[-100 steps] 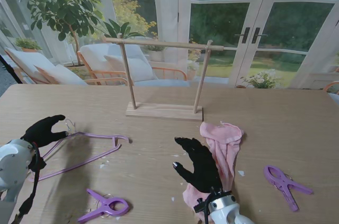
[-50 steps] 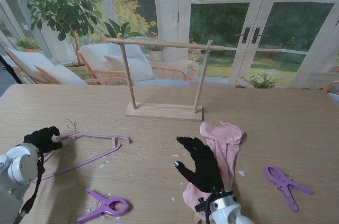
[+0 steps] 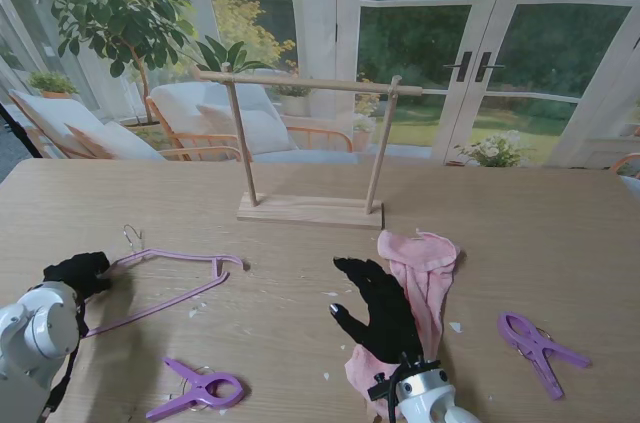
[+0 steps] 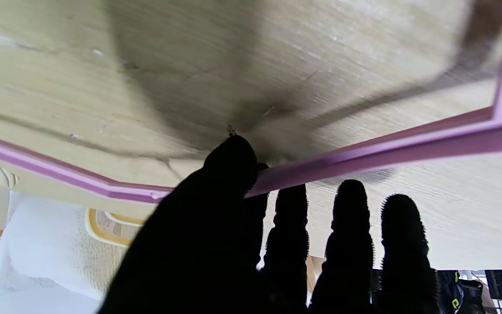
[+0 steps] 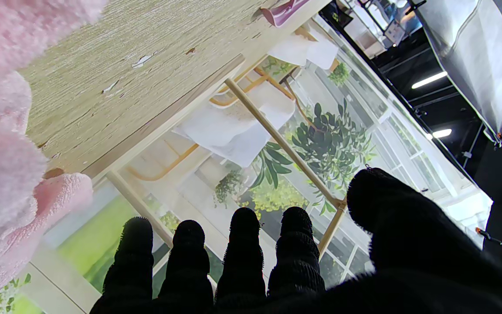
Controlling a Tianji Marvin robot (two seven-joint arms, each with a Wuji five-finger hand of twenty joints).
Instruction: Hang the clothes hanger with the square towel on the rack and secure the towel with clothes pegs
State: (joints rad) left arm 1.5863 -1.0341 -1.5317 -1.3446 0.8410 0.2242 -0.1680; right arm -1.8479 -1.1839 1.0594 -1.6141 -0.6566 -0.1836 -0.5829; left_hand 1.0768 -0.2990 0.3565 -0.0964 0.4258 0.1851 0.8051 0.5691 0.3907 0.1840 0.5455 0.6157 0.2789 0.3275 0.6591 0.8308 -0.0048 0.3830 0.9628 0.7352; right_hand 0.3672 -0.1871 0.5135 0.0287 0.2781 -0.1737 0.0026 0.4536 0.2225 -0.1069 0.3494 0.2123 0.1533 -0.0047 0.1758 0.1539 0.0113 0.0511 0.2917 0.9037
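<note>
The purple clothes hanger (image 3: 170, 261) lies flat on the table at the left, its hook (image 3: 130, 235) pointing away from me. My left hand (image 3: 72, 273) is curled down over the hanger's left end. In the left wrist view its thumb (image 4: 229, 161) and index finger are at, but not yet closed on, the purple bar (image 4: 364, 152). The pink square towel (image 3: 425, 268) lies crumpled right of centre. My right hand (image 3: 380, 313) hovers open above the towel's left edge, holding nothing. Two purple pegs lie loose: one peg (image 3: 200, 388) near me on the left, the other peg (image 3: 538, 341) on the right.
The wooden rack (image 3: 310, 143) stands at the middle back on its base (image 3: 310, 209), with its top rod bare. In the right wrist view the rod (image 5: 277, 135) and the towel (image 5: 7, 152) show. Small white flecks dot the table between the hands.
My left hand went from spread fingers to curled, moving down onto the hanger's left end. The right hand has barely shifted. Hanger, towel and pegs lie where they were.
</note>
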